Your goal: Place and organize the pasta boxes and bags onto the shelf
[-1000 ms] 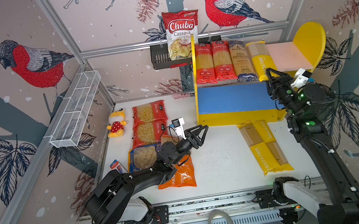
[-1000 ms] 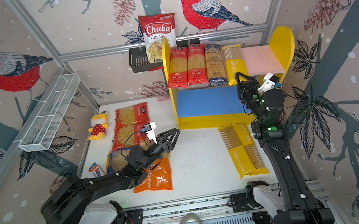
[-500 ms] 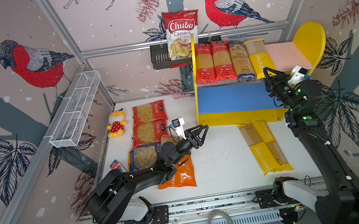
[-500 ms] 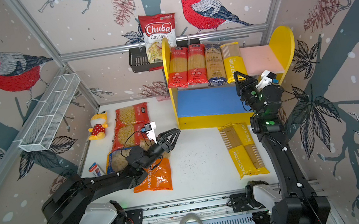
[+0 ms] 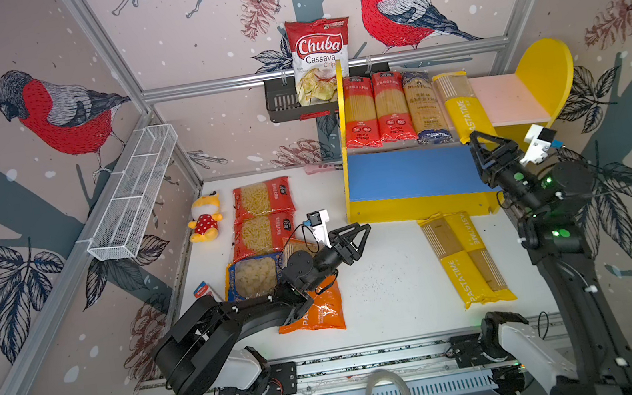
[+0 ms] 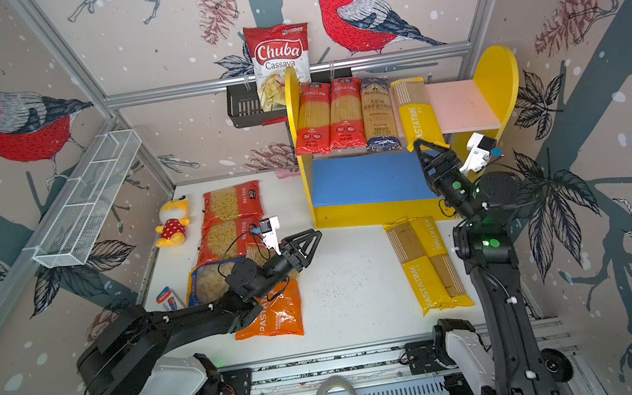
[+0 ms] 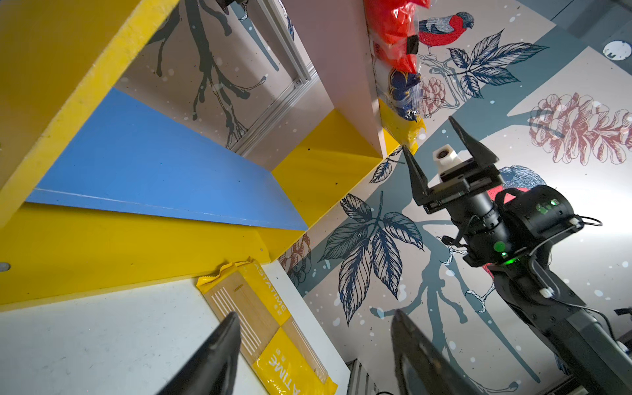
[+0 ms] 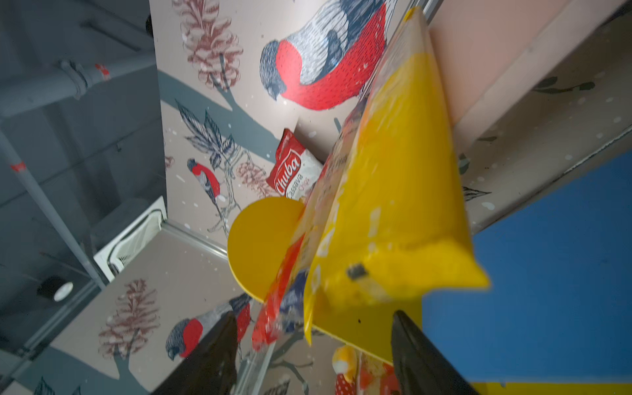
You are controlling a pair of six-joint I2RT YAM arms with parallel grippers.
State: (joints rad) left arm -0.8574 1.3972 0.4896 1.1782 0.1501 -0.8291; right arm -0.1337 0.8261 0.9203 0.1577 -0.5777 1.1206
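Note:
The shelf stands at the back right. Its pink upper board carries two red spaghetti packs, a dark-blue pack and a yellow PASTATIME pack, side by side. My right gripper is open just in front of the yellow pack's near end, apart from it. Two yellow packs lie on the table. Red macaroni bags, a blue-yellow bag and an orange bag lie at the left. My left gripper hangs open and empty over the table's middle.
A Chuba chips bag sits in the black wall rack beside the shelf's left panel. A plush toy lies at the table's left edge under the white wire basket. A tape roll lies on the front rail.
My right gripper has opened and let go of the yellow pack, which now rests on the pink board, and has drawn back a little toward the front. The left arm has hardly moved.

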